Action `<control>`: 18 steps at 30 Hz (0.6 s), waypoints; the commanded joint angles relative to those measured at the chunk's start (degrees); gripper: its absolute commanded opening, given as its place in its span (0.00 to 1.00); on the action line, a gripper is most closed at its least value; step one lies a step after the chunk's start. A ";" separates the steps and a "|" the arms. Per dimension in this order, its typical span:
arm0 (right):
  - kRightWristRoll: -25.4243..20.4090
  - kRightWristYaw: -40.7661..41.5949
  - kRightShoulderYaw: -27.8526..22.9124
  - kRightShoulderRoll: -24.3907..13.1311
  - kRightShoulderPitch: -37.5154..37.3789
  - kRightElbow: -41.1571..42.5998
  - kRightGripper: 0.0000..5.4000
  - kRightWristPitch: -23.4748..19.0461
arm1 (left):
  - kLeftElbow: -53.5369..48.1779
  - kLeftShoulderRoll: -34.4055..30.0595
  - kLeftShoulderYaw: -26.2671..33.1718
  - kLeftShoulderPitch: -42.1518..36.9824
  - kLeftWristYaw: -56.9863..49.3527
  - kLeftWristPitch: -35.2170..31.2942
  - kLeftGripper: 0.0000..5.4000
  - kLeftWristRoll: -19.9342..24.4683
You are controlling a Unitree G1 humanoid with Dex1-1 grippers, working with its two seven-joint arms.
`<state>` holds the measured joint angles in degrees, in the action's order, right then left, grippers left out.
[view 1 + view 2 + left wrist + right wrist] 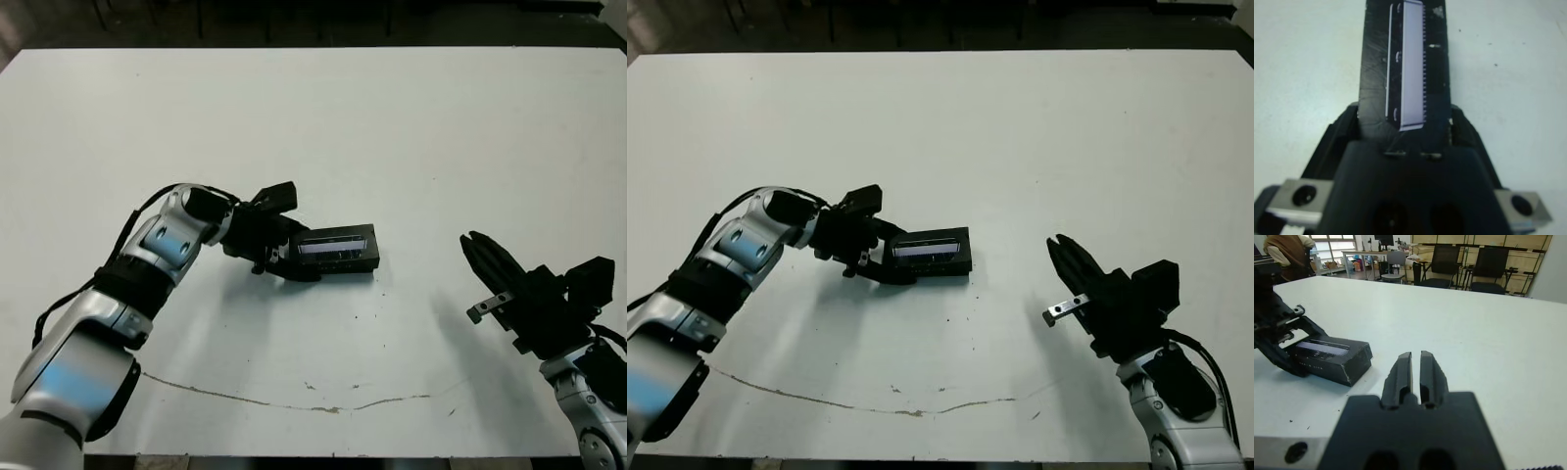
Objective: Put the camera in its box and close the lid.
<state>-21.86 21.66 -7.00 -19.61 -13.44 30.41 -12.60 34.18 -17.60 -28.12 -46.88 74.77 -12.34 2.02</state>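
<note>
Left two-fingered black gripper (284, 262) clamped on one end of black rectangular lid (338, 250) with pale lavender stripe, resting on white table (392, 127) near centre. Right black gripper (482, 257) well apart, fingers pressed together, holding nothing.

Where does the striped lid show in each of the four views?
Left eye: lid just right of centre, at the left tool.
Right eye: lid left of centre.
Left wrist: fills the middle.
Right wrist: at the left.
Shared landmark: its pale stripe.
</note>
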 commanded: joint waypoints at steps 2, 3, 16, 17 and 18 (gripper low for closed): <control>0.26 -1.79 0.41 0.32 -1.24 3.22 0.00 -2.56 | 5.73 4.06 -4.92 1.81 1.06 -1.78 0.52 -4.26; 0.53 -1.54 0.40 0.33 -1.21 2.02 0.00 -2.09 | 6.56 4.56 -5.26 1.22 1.48 -1.87 0.52 -4.54; -0.38 -1.28 0.39 0.40 -1.43 2.37 0.00 -2.02 | 11.13 4.14 -7.82 -0.23 4.79 1.33 0.52 -7.78; 0.06 -1.77 0.47 0.18 -1.52 3.00 0.00 -2.59 | 11.41 3.93 -7.67 -0.02 4.93 1.88 0.52 -7.70; 0.40 -2.17 0.53 0.02 -1.59 3.53 0.00 -3.09 | 11.62 3.77 -7.56 0.16 5.05 2.36 0.52 -7.61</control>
<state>-21.83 20.06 -6.70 -19.45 -14.19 33.41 -14.08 42.55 -15.51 -31.10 -52.20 78.24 -9.37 -1.18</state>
